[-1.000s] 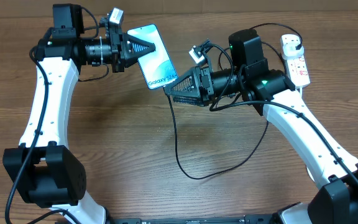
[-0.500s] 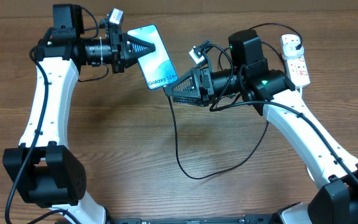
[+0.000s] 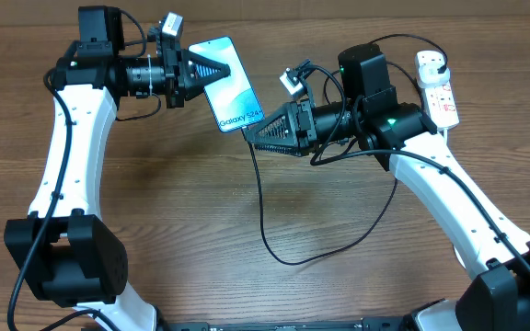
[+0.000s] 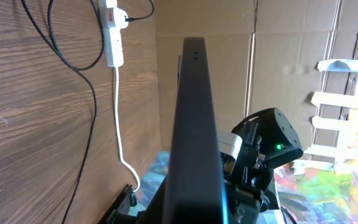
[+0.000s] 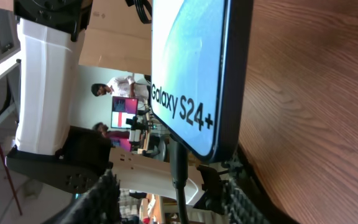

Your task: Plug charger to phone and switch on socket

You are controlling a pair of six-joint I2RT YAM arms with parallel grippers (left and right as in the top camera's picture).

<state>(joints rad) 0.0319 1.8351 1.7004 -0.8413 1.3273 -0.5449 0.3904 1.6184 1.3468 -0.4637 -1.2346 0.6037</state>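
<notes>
Narrower than a second ago, the right pincer [image 3: 251,138] has drawn its fingers partway in; nothing else has shifted. At the left, the left pincer [image 3: 215,70] is clamped tight on the phone [image 3: 237,92], holding it off the surface [image 3: 182,211] with the lit screen up and the "Galaxy" edge toward the right arm. Just beside that edge the right pincer stands part open, a finger on either side of the charger [image 3: 263,216] without touching it in the wrist view. The charger's tip meets the phone's bottom edge — whether it is fully seated I cannot tell — and its black cable drops in a loop across the wood. Far right lies the socket [image 3: 438,92], flat on the surface, well apart from the phone
</notes>
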